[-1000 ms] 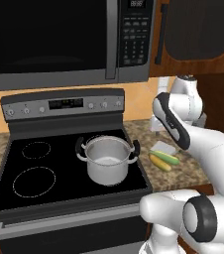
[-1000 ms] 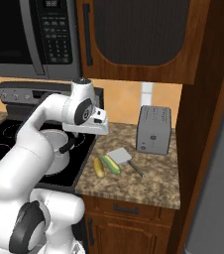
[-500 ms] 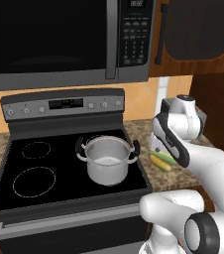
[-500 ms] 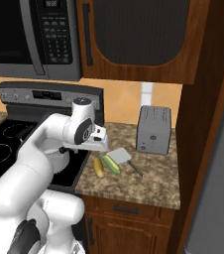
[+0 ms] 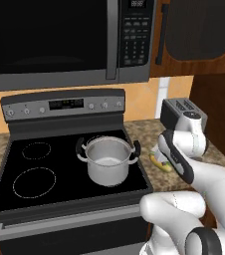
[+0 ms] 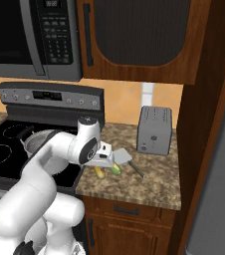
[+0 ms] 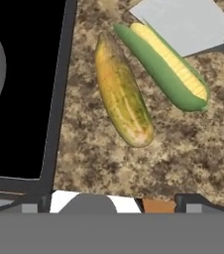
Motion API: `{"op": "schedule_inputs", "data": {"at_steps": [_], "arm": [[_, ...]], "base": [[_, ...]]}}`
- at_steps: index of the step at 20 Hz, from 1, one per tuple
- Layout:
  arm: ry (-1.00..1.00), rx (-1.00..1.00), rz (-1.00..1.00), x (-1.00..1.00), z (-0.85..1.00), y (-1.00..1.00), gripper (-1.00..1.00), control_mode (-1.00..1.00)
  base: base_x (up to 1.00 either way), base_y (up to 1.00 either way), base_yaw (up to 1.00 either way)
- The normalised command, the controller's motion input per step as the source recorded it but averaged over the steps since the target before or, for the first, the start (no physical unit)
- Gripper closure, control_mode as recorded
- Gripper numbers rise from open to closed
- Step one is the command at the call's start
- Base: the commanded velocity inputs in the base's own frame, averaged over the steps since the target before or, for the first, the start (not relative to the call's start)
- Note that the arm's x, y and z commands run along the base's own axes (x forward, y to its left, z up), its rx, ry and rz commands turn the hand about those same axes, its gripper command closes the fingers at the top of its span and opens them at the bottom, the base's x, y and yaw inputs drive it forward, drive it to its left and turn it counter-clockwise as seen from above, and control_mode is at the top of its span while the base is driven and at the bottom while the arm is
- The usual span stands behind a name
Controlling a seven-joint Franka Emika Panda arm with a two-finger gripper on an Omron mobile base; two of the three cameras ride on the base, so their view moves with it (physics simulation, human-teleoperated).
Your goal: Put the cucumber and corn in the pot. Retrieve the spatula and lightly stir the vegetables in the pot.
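Cucumber (image 7: 123,94) and corn (image 7: 167,64) lie side by side on the counter (image 7: 183,158), just beside the stove's (image 5: 59,174) right edge, long axes roughly parallel. Corn's far end touches the spatula (image 7: 183,22) blade. Pot (image 5: 108,160) sits on the stove, likely staged as drop target. Gripper (image 6: 106,155) hangs over the vegetables, jaws fully apart, holding nothing.
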Motion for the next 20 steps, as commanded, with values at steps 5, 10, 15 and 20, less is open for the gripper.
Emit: {"op": "schedule_inputs", "data": {"at_steps": [5,10,15,20], "arm": [[0.03,0.00,0.00,0.00,-0.47,-0.13,-1.00,-1.00],[0.01,0.00,0.00,0.19,-0.43,-0.05,-1.00,-1.00],[0.00,0.00,0.00,0.48,-0.22,-0.10,-1.00,-1.00],[0.00,0.00,0.00,0.42,-0.18,-0.05,-1.00,-1.00]], "base": [[0.00,0.00,0.00],[0.00,0.00,0.00],[0.00,0.00,0.00],[0.00,0.00,0.00]]}}
